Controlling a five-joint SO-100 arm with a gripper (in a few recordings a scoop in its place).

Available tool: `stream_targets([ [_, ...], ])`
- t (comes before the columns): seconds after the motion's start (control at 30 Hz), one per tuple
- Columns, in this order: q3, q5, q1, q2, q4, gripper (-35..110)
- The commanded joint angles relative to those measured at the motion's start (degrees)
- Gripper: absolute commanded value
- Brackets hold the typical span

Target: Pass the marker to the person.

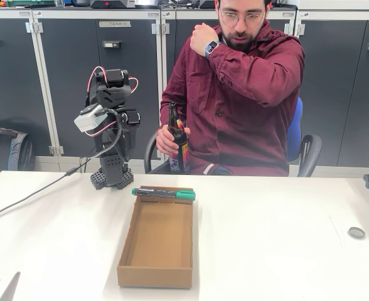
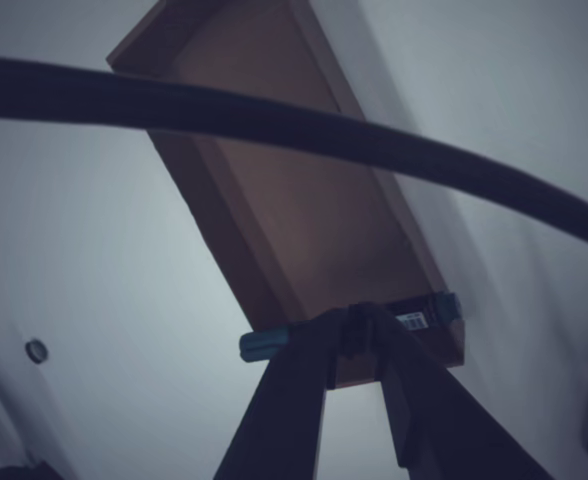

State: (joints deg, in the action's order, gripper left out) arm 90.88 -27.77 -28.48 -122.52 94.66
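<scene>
The marker (image 1: 164, 194) lies across the far rim of the open cardboard box (image 1: 156, 276), its green cap pointing right in the fixed view. My arm stands folded at the table's back left, with the gripper (image 1: 113, 145) hanging well above and behind the marker. In the wrist view the gripper (image 2: 360, 312) is shut with nothing in it. Its tips line up over the marker (image 2: 421, 318) on the box (image 2: 304, 200) end. The person (image 1: 247, 94) sits behind the table, one arm raised to the chest.
The person's other hand holds a dark bottle (image 1: 178, 144) at the table's far edge. A black cable (image 1: 34, 194) trails left from the arm's base and crosses the wrist view (image 2: 274, 120). A small round disc (image 1: 356, 232) lies at the right.
</scene>
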Motion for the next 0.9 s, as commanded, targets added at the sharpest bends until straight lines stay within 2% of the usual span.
stream_targets([
  [0.0, -2.6, 13.1, -1.9, 1.9, -0.5, -5],
  [0.2, -4.5, 28.8, -4.7, 6.5, -1.3, -5],
  [0.5, -5.7, 42.1, -7.6, 12.7, -6.1, -5],
  [0.87, -5.9, 44.6, -17.7, 13.7, -12.2, -5],
])
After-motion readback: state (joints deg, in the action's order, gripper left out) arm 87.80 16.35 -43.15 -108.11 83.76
